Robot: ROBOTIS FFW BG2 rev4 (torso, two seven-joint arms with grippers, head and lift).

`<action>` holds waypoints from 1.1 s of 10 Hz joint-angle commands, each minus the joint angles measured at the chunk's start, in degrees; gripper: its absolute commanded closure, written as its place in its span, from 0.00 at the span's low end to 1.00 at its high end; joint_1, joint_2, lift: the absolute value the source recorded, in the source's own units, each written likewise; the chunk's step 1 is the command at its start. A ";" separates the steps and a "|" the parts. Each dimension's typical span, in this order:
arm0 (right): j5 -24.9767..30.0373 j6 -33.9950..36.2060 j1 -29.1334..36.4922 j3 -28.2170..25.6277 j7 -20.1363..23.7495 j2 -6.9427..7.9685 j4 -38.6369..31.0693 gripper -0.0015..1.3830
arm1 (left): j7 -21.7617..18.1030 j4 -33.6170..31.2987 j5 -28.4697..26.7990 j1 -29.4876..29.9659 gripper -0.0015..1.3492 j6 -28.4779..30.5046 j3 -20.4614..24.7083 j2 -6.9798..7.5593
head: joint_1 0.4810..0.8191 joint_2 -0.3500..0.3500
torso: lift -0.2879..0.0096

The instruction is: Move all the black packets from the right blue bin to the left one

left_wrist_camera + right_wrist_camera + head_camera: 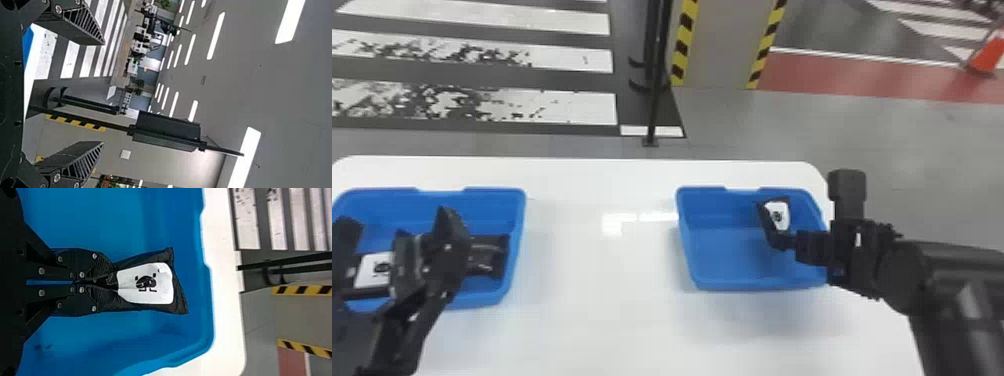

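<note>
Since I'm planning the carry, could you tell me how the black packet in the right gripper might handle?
The black packet is probably floppy, as it bunches and creases between the jaws. Its free end may sag or swing, since only one end is pinched.

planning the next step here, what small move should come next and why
I'd probably raise the right hand until the black packet is well above the rim: the fingers look shut on one end of it, it shows in or just over the right blue bin, and the left blue bin stands apart on the table.
</note>
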 commanded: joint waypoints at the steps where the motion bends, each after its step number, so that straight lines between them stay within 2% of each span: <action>1: -0.76 -5.91 1.24 0.42 1.07 0.02 -2.06 0.83 | 0.10 0.00 -0.35 0.00 0.10 -0.68 0.04 -0.08 | 0.63 0.26 | 0.50; 3: -3.39 -13.37 2.92 1.67 5.20 0.02 -4.03 0.83 | 0.28 0.00 -0.12 0.00 0.10 -1.10 0.15 -0.08 | 0.63 0.29 | 0.50; 5: -5.10 -20.54 2.64 4.53 14.69 -0.07 -6.28 0.83 | 0.46 0.14 1.94 -0.71 0.10 0.31 -0.08 0.00 | 0.63 0.40 | 0.50; 6: -10.81 -23.91 2.64 10.01 17.51 -1.04 -6.99 0.83 | 0.37 0.14 3.88 -1.55 0.10 2.42 -0.65 0.18 | 0.63 0.45 | 0.50; 7: -14.36 -25.88 2.78 14.24 19.00 -1.56 -7.83 0.83 | -0.33 0.00 5.48 -2.39 0.10 3.82 -1.22 0.44 | 0.63 0.50 | 0.50; 8: -17.55 -27.43 2.92 18.81 19.79 -1.92 -7.83 0.83 | -1.04 -0.42 6.85 -3.38 0.10 5.37 -1.56 0.62 | 0.63 0.59 | 0.50; 10: -19.50 -29.82 2.36 23.84 21.37 -2.36 -7.55 0.83 | -5.08 -7.17 10.85 -5.07 0.10 24.07 -0.42 1.06 | 0.63 0.73 | 0.50; 11: -19.84 -30.24 2.36 24.87 21.64 -2.44 -7.83 0.83 | -7.28 -7.74 12.56 -6.47 0.10 28.15 0.26 1.06 | 0.63 0.74 | 0.50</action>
